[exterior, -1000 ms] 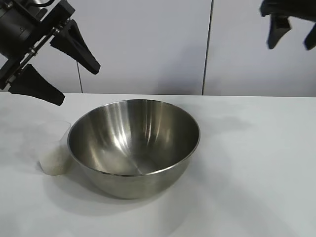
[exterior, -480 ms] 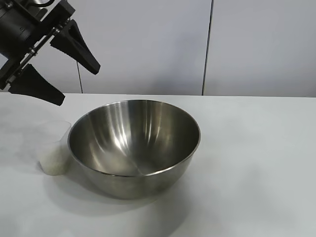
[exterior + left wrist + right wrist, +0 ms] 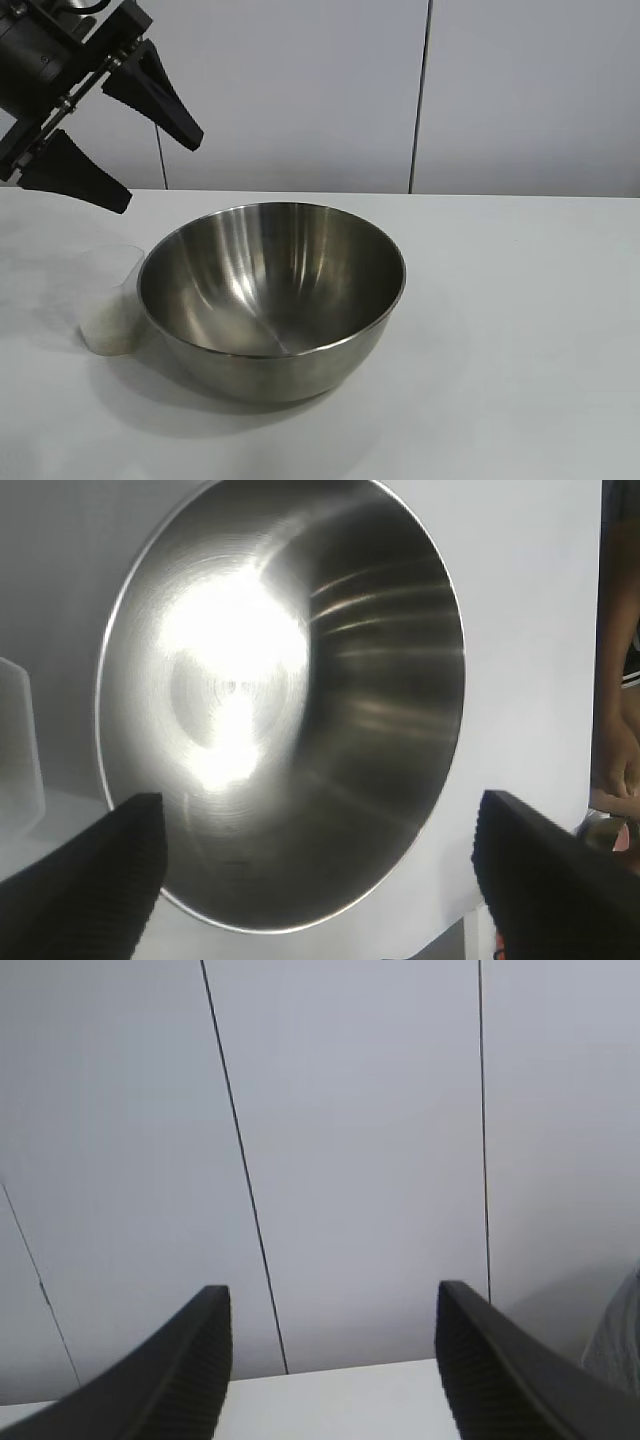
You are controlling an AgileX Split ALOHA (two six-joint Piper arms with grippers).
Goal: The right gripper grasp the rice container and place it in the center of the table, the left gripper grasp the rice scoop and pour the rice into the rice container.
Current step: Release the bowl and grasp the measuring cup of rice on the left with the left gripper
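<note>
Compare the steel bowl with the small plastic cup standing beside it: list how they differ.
The rice container is shiny, opaque stainless steel; the rice scoop is translucent clear plastic. The rice container is wide and round and far bigger; the rice scoop is small and narrow. The rice container looks empty inside; the rice scoop holds rice, a pale heap in its lower part. Both stand upright on the table, side by side, and no gripper holds either.
</note>
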